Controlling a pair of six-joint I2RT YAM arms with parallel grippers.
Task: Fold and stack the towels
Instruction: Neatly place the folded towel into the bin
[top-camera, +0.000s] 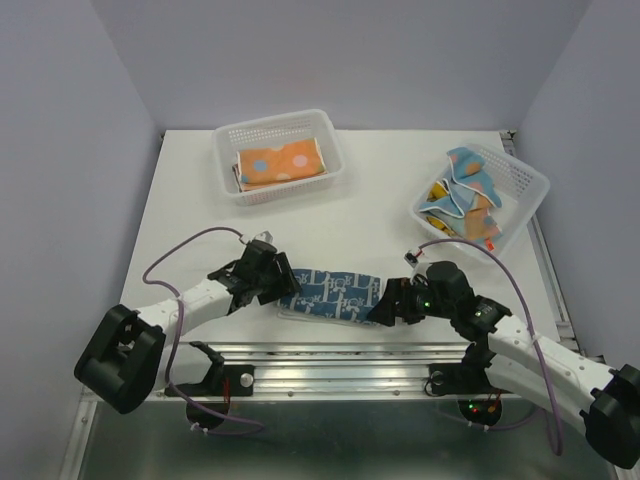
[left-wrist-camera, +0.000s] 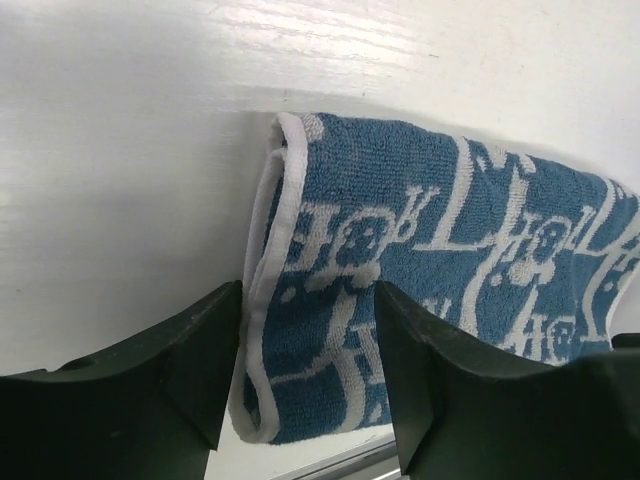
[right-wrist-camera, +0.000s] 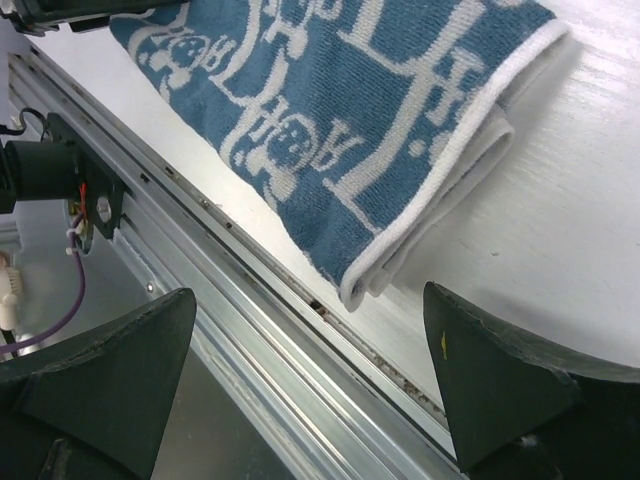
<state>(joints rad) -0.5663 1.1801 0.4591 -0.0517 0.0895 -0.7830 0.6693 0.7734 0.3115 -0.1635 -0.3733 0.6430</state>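
A white table (top-camera: 200, 200) is seen from above, with two robot arms reaching in from its near edge. A blue towel (top-camera: 335, 292) with a white pattern and white trim lies flat near the front of the table, folded into a long strip that runs left to right, just behind a metal rail (top-camera: 330, 365). The left gripper (top-camera: 290, 285) sits at the strip's left end. Its wrist camera shows its dark fingers (left-wrist-camera: 200, 350) parted, with the folded end of the towel lying in the gap and not pinched. The right gripper (top-camera: 383, 305) sits at the strip's right end. Its jaws are spread wide with nothing between them, and the towel's corner lies just ahead of them beside the rail. At the back of the table, a left basket (top-camera: 226, 160) holds a neatly folded orange dotted towel (top-camera: 280, 163). Farther right, a right basket (top-camera: 530, 180) holds a loose heap of pale towels (top-camera: 465, 195), light blue with orange and yellow patches.
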